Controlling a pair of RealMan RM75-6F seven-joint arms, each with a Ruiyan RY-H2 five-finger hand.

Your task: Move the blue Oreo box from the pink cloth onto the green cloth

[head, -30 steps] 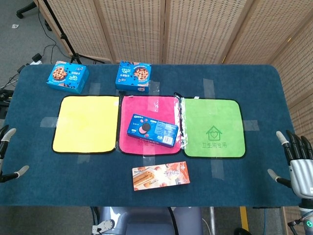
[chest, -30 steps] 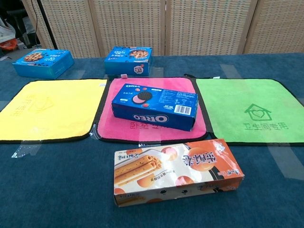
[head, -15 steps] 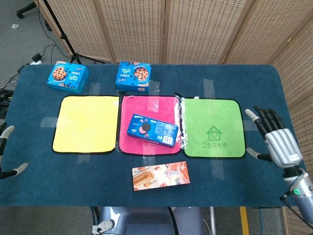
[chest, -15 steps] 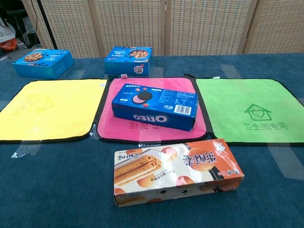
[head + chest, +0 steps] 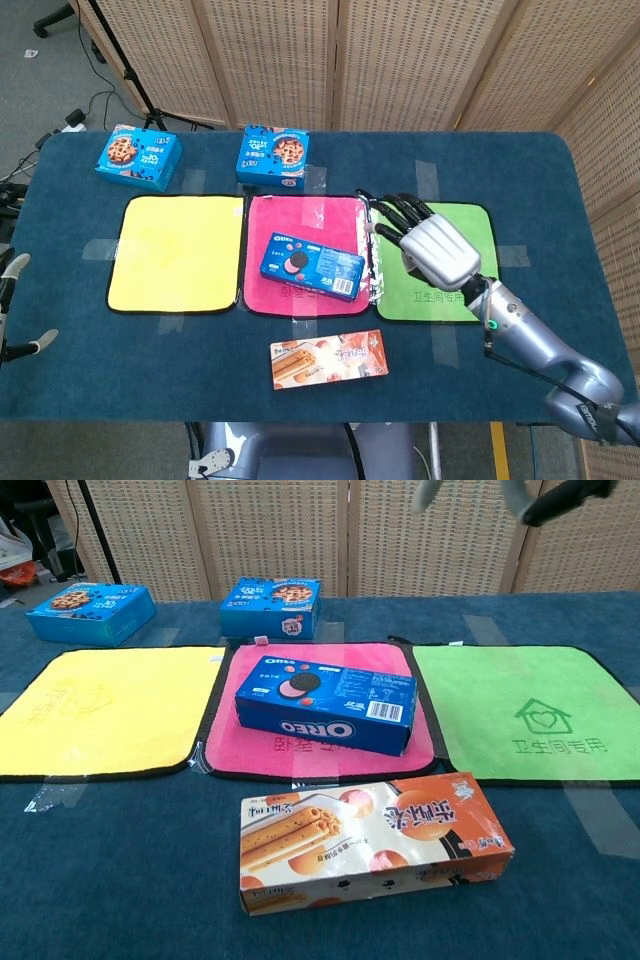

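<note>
Right hand (image 5: pixel 432 246) hangs over the green cloth (image 5: pixel 460 240), fingers spread, holding nothing, just right of the blue Oreo box (image 5: pixel 311 267). Left hand (image 5: pixel 12 300) sits at the left edge, fingers apart, empty. The box reads "OREO" and lies on the pink cloth (image 5: pixel 312 215). Green cloth has a house-and-heart logo. Dark blue tabletop (image 5: pixel 520 165); wicker screens (image 5: pixel 400 60) behind.
</note>
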